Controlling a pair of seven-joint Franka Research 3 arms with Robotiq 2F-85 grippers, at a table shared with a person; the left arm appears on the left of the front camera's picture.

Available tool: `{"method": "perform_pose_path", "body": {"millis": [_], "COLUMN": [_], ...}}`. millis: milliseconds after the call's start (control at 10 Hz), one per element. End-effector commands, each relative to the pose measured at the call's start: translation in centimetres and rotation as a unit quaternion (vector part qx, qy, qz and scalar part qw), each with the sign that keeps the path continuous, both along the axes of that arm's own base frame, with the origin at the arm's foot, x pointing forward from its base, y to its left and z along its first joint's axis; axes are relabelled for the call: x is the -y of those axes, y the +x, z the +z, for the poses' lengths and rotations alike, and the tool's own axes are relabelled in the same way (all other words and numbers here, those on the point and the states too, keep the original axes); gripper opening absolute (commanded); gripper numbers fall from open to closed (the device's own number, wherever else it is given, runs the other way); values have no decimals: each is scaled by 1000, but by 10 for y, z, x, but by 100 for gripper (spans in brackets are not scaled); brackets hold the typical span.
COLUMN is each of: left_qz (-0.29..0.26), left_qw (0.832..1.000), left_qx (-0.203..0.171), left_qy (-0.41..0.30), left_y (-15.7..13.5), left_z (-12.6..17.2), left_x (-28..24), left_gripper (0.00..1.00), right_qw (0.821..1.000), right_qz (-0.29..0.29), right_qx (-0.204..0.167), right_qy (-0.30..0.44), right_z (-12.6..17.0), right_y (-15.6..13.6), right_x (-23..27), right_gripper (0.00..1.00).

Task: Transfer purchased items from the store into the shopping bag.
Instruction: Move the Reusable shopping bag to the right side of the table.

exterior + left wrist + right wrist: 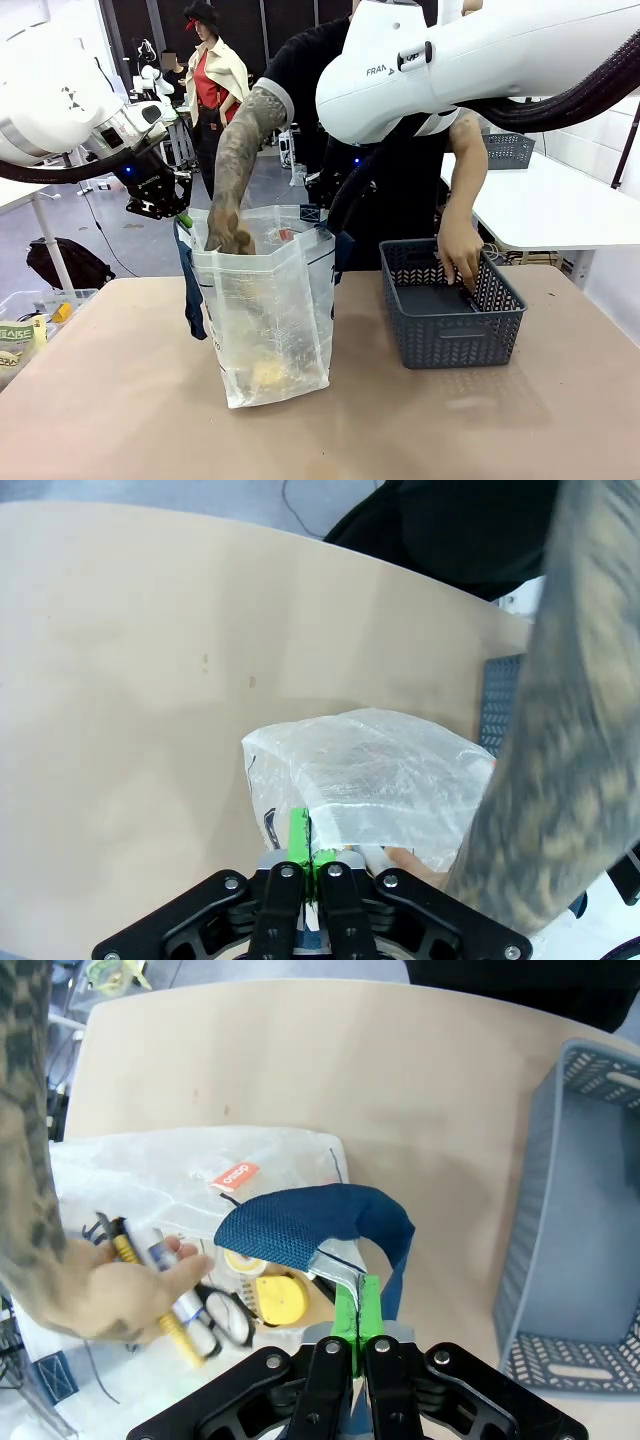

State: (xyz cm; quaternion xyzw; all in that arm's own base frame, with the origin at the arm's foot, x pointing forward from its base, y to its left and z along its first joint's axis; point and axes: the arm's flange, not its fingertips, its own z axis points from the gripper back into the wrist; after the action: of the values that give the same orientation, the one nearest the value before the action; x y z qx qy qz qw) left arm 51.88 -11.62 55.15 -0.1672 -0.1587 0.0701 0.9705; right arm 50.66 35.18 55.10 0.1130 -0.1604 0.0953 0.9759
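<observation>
Pads of the left gripper (308,845) are pressed together on one rim of the translucent white plastic shopping bag (380,770). The right gripper (358,1312) is clamped just as tight on the opposite rim, beside the bag's navy strap handle (320,1225). Inside the bag, a person's hand (110,1295) grips pens and markers (175,1310) above a small yellow piece (280,1300). Just beside the bag sits the dark grey plastic basket (450,340), with the person's other hand (460,250) reaching in.

Legible text. Front view: the white shell of the right arm (480,60) bears dark letters "FRAN", the rest of the word hidden behind a fitting. A package (14,335) at the left edge shows blurred green lettering. Right wrist view: a small orange-red label (233,1175) inside the shopping bag (150,1160) carries slanted white lettering, apparently "daiso".
</observation>
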Motion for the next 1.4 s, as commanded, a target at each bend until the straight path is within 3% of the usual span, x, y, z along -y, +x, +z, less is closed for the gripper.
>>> {"method": "perform_pose_path", "body": {"millis": [0, 1300], "left_qz": [9, 9], "left_qw": [1000, 1000], "left_qx": [0, 0], "left_qy": [-2, -2], "left_y": [-2, -2], "left_z": [2, 2], "left_x": [-3, -3], "left_gripper": [0, 0], "right_qw": [1000, 1000], "right_qz": [-4, -4], "right_qx": [-3, -3], "right_qy": [3, 3], "right_z": [1, 1], "right_y": [0, 0], "right_x": [4, 4], "right_gripper": [0, 0]}}
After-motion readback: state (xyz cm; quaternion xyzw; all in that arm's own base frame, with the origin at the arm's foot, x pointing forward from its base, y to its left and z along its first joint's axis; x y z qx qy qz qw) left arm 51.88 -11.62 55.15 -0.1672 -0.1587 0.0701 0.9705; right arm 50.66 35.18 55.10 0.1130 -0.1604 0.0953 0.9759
